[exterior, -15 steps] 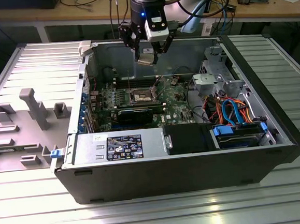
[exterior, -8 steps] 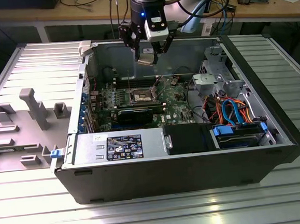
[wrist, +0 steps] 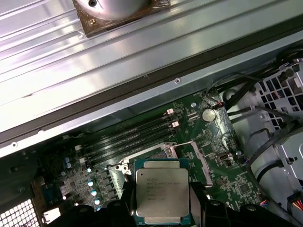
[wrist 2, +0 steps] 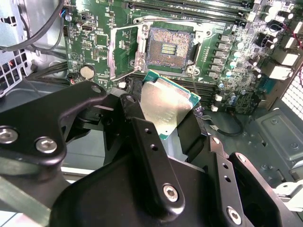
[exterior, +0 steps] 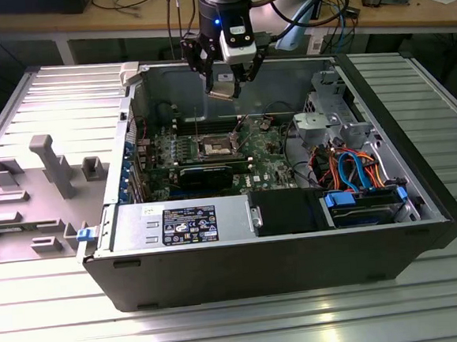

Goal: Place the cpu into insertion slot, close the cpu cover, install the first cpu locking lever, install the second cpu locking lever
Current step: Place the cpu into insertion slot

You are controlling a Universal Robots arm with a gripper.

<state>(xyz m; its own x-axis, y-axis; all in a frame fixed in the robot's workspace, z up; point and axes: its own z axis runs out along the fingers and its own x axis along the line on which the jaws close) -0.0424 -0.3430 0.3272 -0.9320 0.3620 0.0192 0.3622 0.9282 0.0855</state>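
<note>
My gripper (exterior: 225, 82) hangs inside the open computer case, above and behind the motherboard, shut on the cpu (exterior: 223, 90). In both wrist views the cpu (wrist 2: 168, 106) (wrist: 162, 191) is a flat square chip with a silvery top, clamped between black fingers (wrist 2: 137, 120). The insertion slot (wrist 2: 170, 46) (exterior: 215, 147) lies below it with its dark centre bare. The cpu cover (wrist 2: 124, 45) is swung open beside the slot, a thin silvery frame (wrist: 196, 161). A thin wire lever (wrist 2: 194, 87) sticks out at the slot's corner.
Long memory slots (wrist: 137, 135) run beside the socket. A long black card (exterior: 206, 173) lies across the board in front of it. A metal drive cage (exterior: 329, 119) and coloured cables (exterior: 355, 169) fill the exterior view's right. Case walls (exterior: 140, 99) surround the board.
</note>
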